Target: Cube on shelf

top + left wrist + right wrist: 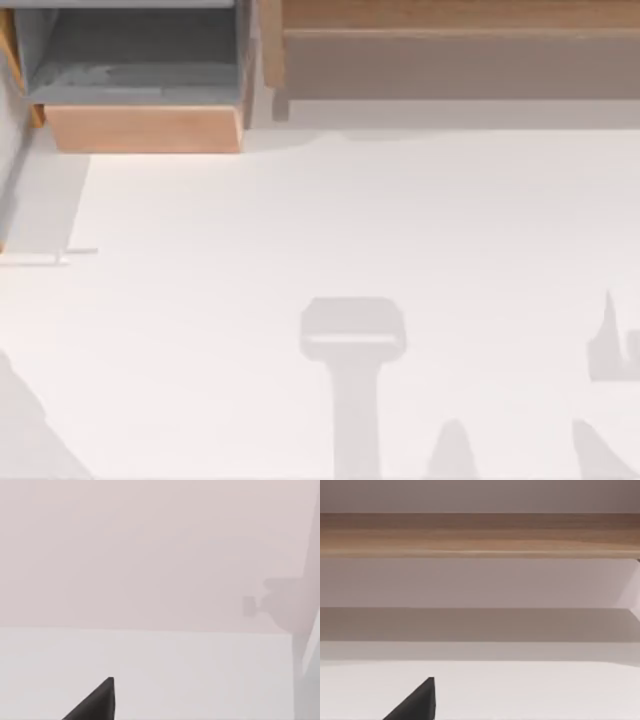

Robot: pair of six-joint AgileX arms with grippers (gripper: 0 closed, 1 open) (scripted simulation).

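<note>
Shelf [460, 15] runs along the table's [330, 220] far edge at the right, beside a smaller wooden box unit [140, 128] at the far left. Facing the shelf [480, 534], the right gripper [417, 702] shows one dark tip, as does the left gripper [97, 702]; whether either's fingers are spread cannot be told.

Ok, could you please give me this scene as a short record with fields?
table: white, flat
shelf: long light-brown board at the top view's upper right, shaded recess beneath
box unit: smaller wooden unit with grey interior, upper left, beside the shelf
left end effector: over the table
right end effector: over the table, facing the shelf
</note>
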